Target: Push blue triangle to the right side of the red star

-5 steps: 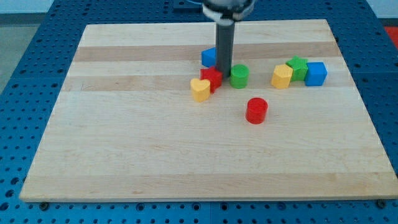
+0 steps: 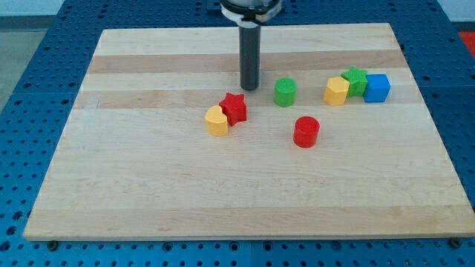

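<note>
Though the task names a blue triangle, none shows on the board; it may be hidden behind the rod. The red star (image 2: 234, 107) lies just below and left of the tip (image 2: 249, 88), apart from it. The tip is a bare rod end, holding nothing, with the green cylinder (image 2: 285, 92) to its right.

Probably a robotics lab: a wooden board (image 2: 148, 185) lies on a blue perforated bench (image 2: 30, 89).
</note>
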Robot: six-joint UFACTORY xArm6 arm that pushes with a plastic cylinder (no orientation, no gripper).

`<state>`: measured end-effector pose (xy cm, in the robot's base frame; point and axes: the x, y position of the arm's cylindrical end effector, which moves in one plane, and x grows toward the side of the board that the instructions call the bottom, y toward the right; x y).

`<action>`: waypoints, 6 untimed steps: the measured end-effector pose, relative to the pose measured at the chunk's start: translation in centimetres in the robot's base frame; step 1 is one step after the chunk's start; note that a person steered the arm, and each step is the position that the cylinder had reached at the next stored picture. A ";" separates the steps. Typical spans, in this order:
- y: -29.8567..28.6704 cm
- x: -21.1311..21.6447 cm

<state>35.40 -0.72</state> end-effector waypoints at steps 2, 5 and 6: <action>-6.5 -0.9; 1.5 -7.3; 1.7 -6.7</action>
